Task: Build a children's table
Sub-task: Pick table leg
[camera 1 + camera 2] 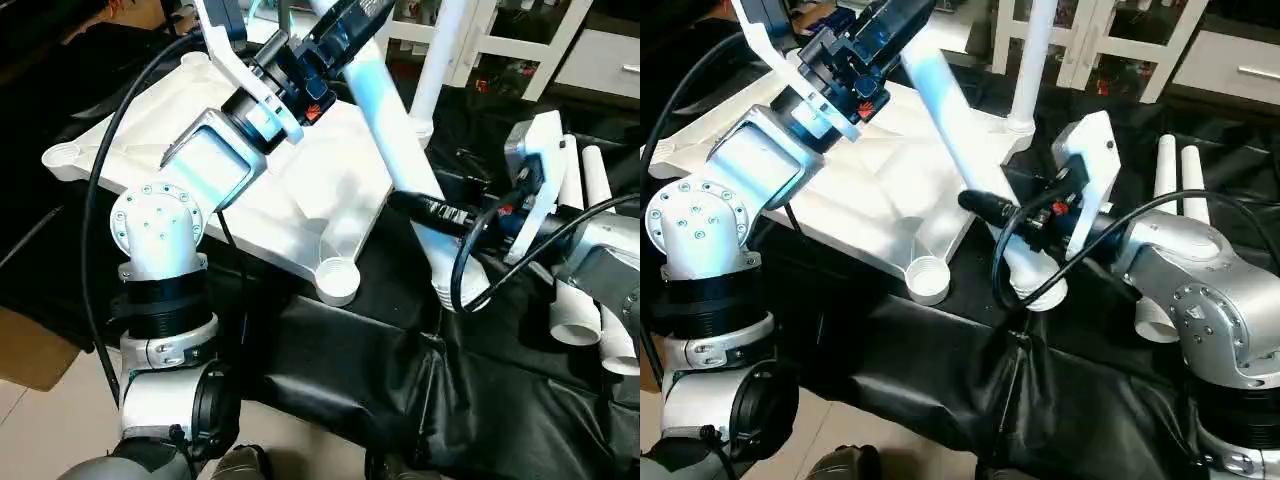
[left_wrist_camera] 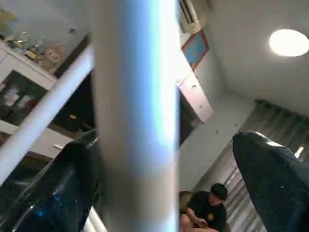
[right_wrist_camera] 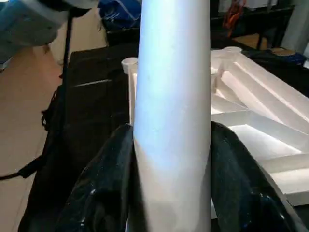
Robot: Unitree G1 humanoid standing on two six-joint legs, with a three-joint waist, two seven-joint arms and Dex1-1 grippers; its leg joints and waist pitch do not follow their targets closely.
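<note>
- My right fingers [image 1: 985, 205] clamp the lower part of a white tube leg [image 1: 960, 140], which slants over the tabletop [image 1: 870, 200].
- My left fingers [image 1: 345, 30] stand wide apart around the same leg's upper part; one touches it, the other stands clear.
- The tabletop lies ribbed side up on the black-draped bench [image 1: 940, 370], beside my right fingers.
- Two spare legs [image 1: 1175, 175] lie beyond my right wrist.
- One leg [image 1: 1030, 60] stands upright in a far corner socket.
</note>
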